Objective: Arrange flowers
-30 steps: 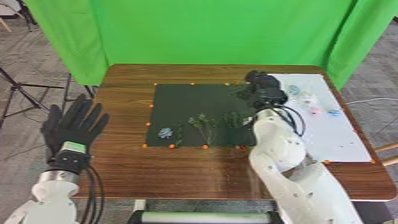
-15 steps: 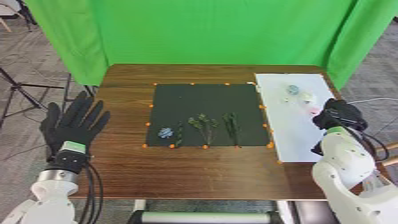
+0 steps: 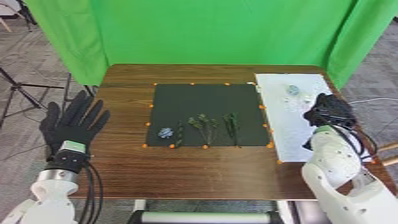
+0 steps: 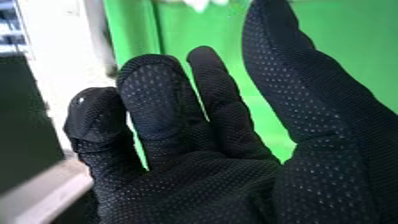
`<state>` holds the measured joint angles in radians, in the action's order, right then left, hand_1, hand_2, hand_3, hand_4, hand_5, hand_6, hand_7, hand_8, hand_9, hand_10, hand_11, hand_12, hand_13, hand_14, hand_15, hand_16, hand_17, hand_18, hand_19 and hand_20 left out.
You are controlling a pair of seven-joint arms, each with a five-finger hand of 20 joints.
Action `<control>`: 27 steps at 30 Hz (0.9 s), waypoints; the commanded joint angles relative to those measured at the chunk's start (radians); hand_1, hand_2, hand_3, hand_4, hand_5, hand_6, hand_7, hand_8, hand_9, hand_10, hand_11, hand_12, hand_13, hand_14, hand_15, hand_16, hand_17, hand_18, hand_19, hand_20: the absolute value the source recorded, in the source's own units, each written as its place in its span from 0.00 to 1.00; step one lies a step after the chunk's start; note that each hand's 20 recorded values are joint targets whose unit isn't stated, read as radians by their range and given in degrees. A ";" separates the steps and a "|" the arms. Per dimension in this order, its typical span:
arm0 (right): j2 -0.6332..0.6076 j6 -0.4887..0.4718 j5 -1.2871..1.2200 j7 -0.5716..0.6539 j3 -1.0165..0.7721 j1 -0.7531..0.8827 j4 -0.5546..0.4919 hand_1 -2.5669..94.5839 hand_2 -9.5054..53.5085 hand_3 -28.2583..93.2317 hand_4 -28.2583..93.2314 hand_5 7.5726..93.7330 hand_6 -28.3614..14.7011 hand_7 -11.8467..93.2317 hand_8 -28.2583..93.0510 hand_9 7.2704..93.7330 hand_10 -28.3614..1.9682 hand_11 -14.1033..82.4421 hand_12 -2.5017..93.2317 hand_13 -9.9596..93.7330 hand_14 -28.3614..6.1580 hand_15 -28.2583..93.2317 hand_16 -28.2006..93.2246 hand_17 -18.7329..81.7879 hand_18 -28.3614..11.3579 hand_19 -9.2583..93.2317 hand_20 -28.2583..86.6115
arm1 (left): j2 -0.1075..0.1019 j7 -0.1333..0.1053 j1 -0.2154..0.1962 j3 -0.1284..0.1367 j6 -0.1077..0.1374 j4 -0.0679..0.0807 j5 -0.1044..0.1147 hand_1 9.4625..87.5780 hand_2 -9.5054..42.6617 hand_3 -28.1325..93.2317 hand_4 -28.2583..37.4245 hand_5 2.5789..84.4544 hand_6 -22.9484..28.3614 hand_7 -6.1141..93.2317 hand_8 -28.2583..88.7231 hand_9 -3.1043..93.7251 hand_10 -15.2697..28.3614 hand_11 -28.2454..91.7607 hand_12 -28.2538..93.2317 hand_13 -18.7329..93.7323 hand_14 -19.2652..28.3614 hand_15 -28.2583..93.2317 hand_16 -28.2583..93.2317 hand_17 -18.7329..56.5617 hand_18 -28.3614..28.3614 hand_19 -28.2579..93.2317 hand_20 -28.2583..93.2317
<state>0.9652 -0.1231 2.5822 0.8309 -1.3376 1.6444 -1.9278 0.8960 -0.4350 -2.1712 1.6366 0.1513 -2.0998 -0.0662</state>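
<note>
Over the right part of the white sheet (image 3: pixel 289 127) in the head view is my right hand (image 3: pixel 331 112), covering whatever lies beneath it. Its fingers (image 4: pixel 155 105) are relaxed and apart from the thumb in the right wrist view, and the hand (image 4: pixel 209 182) holds nothing visible. A pale blue-green flower (image 3: pixel 293 90) lies near the sheet's far end, with small white blooms (image 3: pixel 306 98) beside it. The black mat (image 3: pixel 200 100) bears a blue flower (image 3: pixel 165 133), a thin dark stem (image 3: pixel 179 134), a branching green sprig (image 3: pixel 203 125) and long narrow leaves (image 3: pixel 232 124). My left hand (image 3: pixel 71 125) is open, left of the table.
The brown table (image 3: pixel 195 172) extends in front of the mat and around it. Orange dots (image 3: pixel 270 145) mark the mat's edges. A green curtain (image 3: pixel 213 35) hangs behind the table, and a tripod (image 3: pixel 27 97) stands at the left.
From the mat's far right corner, my right hand has moved right and nearer over the white sheet, then slightly left and farther away. A pink bloom there is now covered. My left hand has stayed still.
</note>
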 commanded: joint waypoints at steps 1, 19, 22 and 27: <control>-0.029 -0.060 -0.128 -0.028 -0.011 -0.161 0.136 0.49 0.00 0.86 0.00 0.47 0.45 0.21 0.15 0.41 0.34 0.25 0.13 0.74 0.46 0.85 0.44 0.61 0.11 1.00 0.54 | -0.018 -0.041 -0.022 -0.014 -0.001 -0.016 0.016 0.23 0.30 0.82 0.00 0.39 0.56 0.21 0.16 0.31 0.61 0.38 0.30 0.34 0.66 0.47 0.17 0.17 0.74 0.51 0.32; 0.008 -0.194 -0.273 -0.002 0.032 -0.273 0.318 0.56 0.00 0.82 0.00 0.54 0.51 0.24 0.14 0.55 0.46 0.27 0.14 0.77 0.59 0.70 0.48 0.60 0.13 1.00 0.51 | 0.002 0.001 0.022 -0.034 -0.001 0.002 0.004 0.23 0.31 0.82 0.00 0.39 0.57 0.20 0.16 0.31 0.61 0.38 0.30 0.34 0.66 0.47 0.17 0.17 0.74 0.51 0.32; 0.016 -0.220 -0.294 -0.013 0.025 -0.266 0.313 0.56 0.00 0.82 0.00 0.56 0.51 0.23 0.15 0.56 0.45 0.27 0.14 0.77 0.59 0.69 0.48 0.60 0.14 1.00 0.52 | -0.001 0.000 0.025 -0.036 -0.004 0.002 0.005 0.23 0.31 0.82 0.00 0.40 0.57 0.20 0.16 0.32 0.61 0.38 0.30 0.34 0.66 0.47 0.17 0.17 0.74 0.51 0.32; 0.017 -0.209 -0.291 -0.038 0.041 -0.257 0.328 0.55 0.00 0.82 0.00 0.56 0.52 0.24 0.15 0.57 0.46 0.27 0.15 0.77 0.59 0.69 0.48 0.60 0.13 1.00 0.52 | 0.006 0.013 0.039 -0.048 -0.007 0.007 0.003 0.23 0.31 0.82 0.00 0.40 0.57 0.20 0.16 0.32 0.61 0.38 0.30 0.35 0.66 0.47 0.17 0.17 0.74 0.51 0.32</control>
<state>0.9721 -0.3378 2.2896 0.8128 -1.3174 1.3632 -1.6087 0.8953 -0.4412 -2.1408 1.5985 0.1507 -2.0922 -0.0604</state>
